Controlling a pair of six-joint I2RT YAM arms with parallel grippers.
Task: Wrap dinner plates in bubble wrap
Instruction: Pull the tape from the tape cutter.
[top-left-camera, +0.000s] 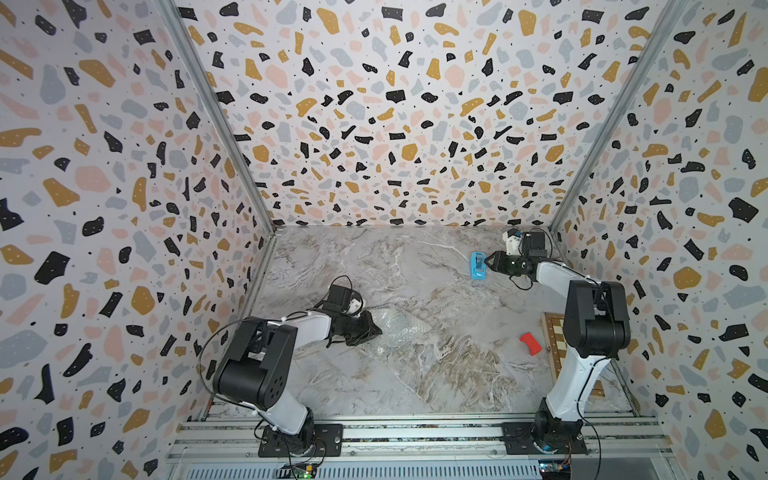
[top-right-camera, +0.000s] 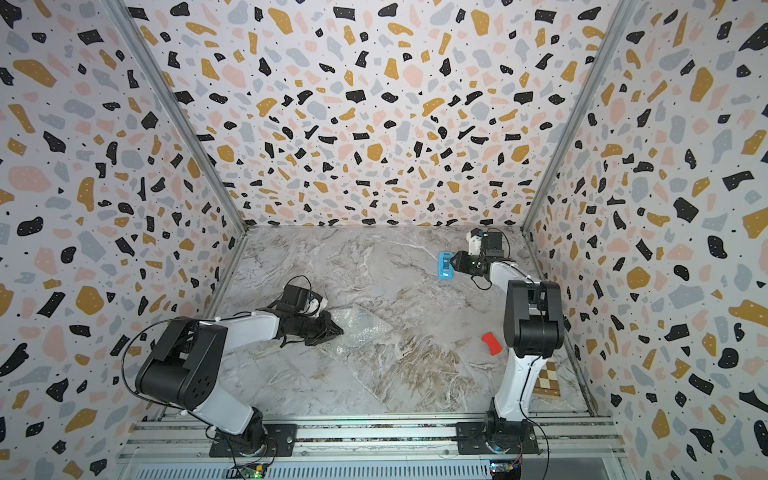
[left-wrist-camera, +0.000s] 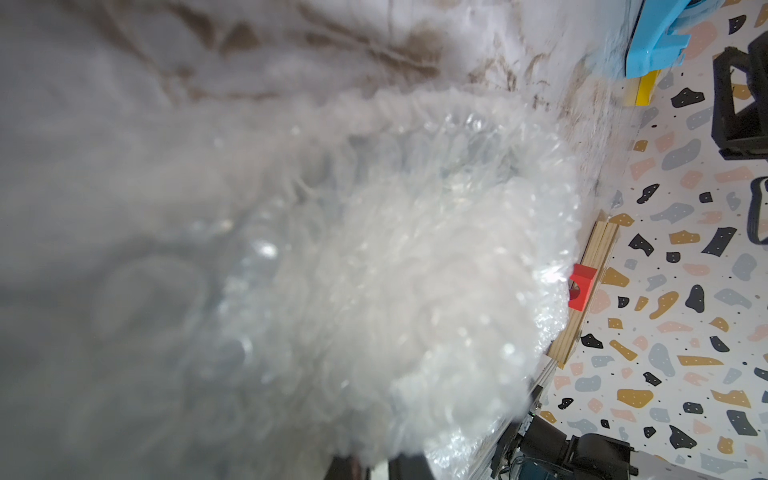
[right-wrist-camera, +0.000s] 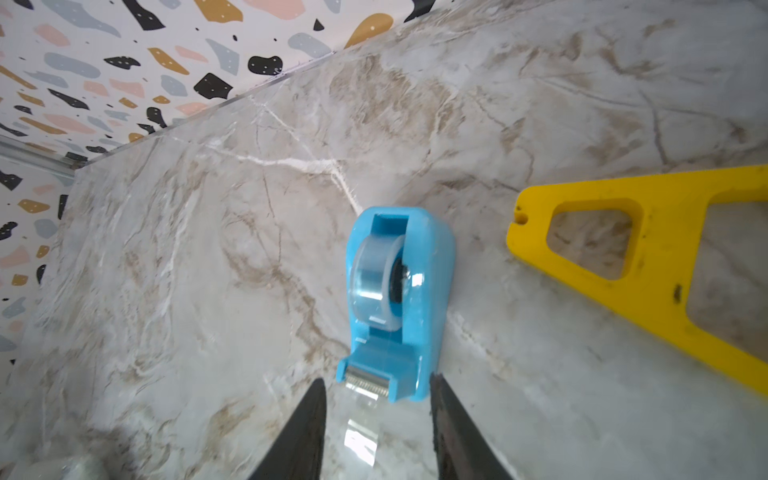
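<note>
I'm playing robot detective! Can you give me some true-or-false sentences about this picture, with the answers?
1. The tape dispenser is blue. True.
2. The right gripper is shut tight. False: its jaws stand open at the dispenser's cutter end.
3. The left gripper is at the bubble wrap. True.
4. The red piece sits on the bubble wrap. False: it lies on the marble table, apart from the wrap.

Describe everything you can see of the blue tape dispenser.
The blue tape dispenser is glossy plastic, holding a clear tape roll on a dark hub; a loose strip trails from its serrated cutter. It stands upright on the marble surface toward the far right. The right gripper has open jaws flanking the cutter end; contact is unclear.
</note>
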